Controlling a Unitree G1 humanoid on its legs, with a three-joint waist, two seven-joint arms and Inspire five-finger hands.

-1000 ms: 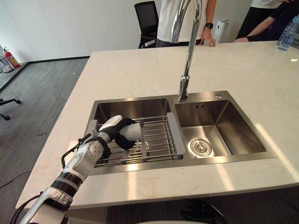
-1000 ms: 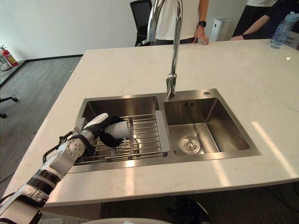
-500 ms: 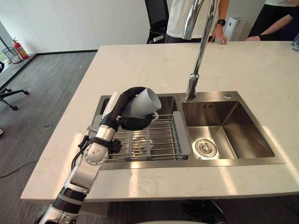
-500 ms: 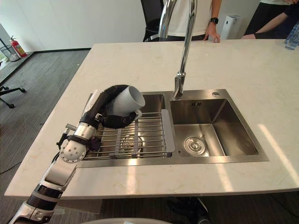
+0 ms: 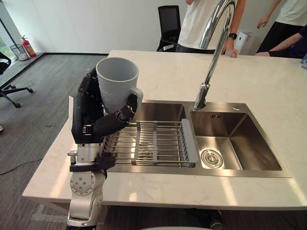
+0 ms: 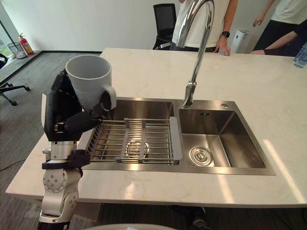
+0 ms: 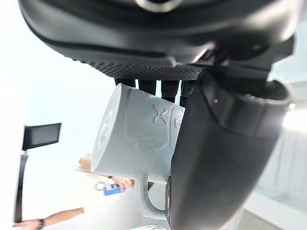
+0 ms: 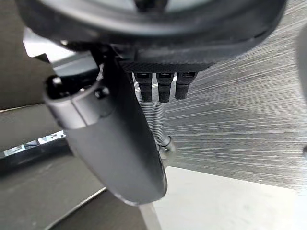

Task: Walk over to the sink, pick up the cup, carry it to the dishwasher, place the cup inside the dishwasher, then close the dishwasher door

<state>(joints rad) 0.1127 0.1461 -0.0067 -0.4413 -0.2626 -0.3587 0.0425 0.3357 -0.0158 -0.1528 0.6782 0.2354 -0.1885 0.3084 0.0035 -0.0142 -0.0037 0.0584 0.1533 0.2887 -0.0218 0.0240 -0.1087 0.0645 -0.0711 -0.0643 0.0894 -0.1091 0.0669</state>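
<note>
Cup: pale grey mug, embossed, tapered; stands upright, mouth up.
Left hand: fingers closed around cup, above steel wire rack.
Right hand: open, empty.

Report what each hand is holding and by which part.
The left hand holds the white cup by its lower wall, thumb pressed at the handle, mouth up. The right hand holds nothing.

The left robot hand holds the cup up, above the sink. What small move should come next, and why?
Probably draw the cup back from the sink, keeping it upright: the left robot hand is curled round it, well clear above the rack, so the carry can begin.
</note>
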